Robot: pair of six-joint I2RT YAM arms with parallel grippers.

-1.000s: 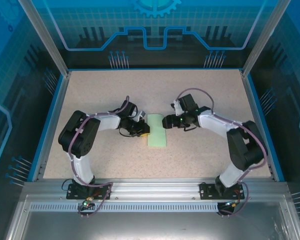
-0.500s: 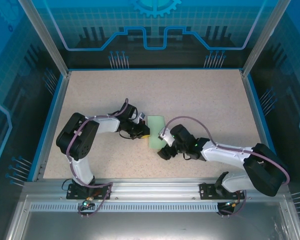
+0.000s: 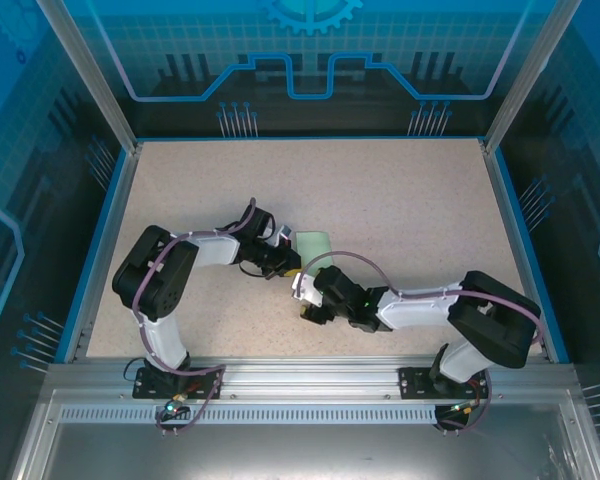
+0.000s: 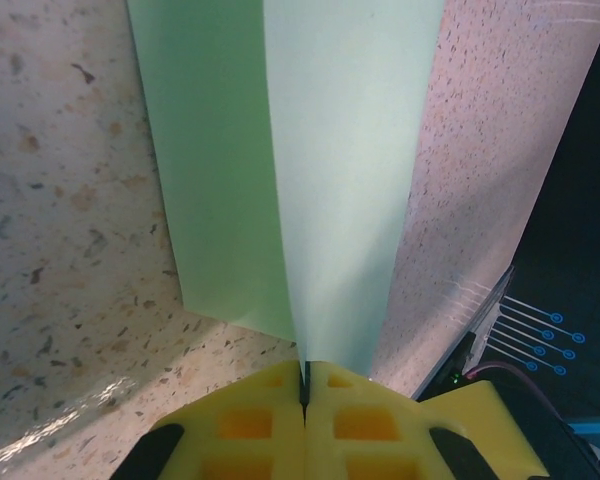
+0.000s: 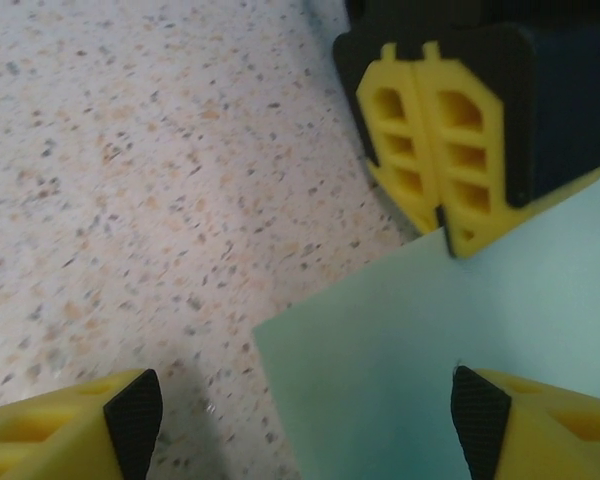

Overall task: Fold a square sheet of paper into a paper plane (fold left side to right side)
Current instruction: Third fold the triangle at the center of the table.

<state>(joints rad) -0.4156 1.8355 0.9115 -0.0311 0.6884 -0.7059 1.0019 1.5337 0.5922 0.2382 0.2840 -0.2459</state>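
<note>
My left jaws are pressed together, pinching the edge of the thin pale mint-green paper sheet [image 4: 340,150]. My right jaws are spread wide, with the sheet's corner between them.

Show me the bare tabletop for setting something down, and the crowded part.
Bare: the far strip of table beyond the sheet of paper, and the right side beyond the right arm. Crowded: the centre, where left pincer and right pincer meet at the paper.
</note>
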